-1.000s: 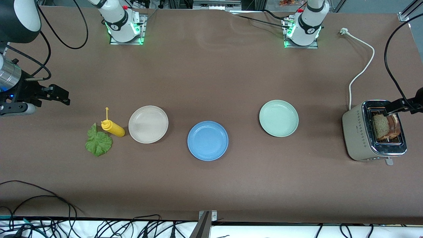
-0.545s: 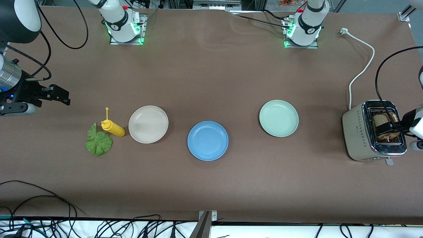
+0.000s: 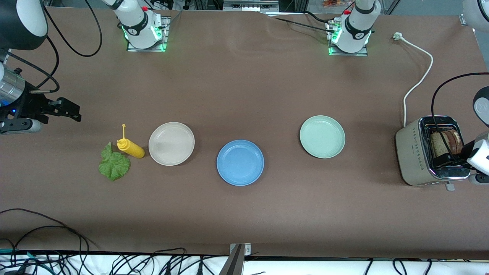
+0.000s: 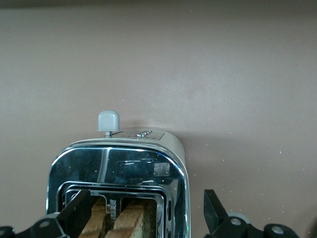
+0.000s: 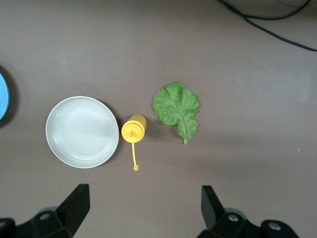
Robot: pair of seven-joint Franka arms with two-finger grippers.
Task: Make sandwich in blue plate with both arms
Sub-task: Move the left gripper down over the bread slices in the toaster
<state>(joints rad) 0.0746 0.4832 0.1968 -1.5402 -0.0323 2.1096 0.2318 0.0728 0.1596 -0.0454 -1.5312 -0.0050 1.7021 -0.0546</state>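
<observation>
- Moving our left hand down over the toaster is the new thing: a moment ago it was over the end of the toaster farther from the front camera, and now it hangs right over the slots.
- Our left hand is wide open and holds nothing. One finger sits by the bread slices, which stick up out of the toaster at the left arm's end of the bench.
- This means we are getting ready to grab the first slice, we think. Nothing is picked up yet.
- Our right hand has not moved. It waits in the air, wide open and empty, at the right arm's end of the bench.
- The lettuce leaf lies flat on the bench, close to the yellow bottle, which lies just beside the beige plate.
- The blue plate sits in the middle of the bench, between the beige plate and the green plate. It has no food on it, so the sandwich is not started.
</observation>
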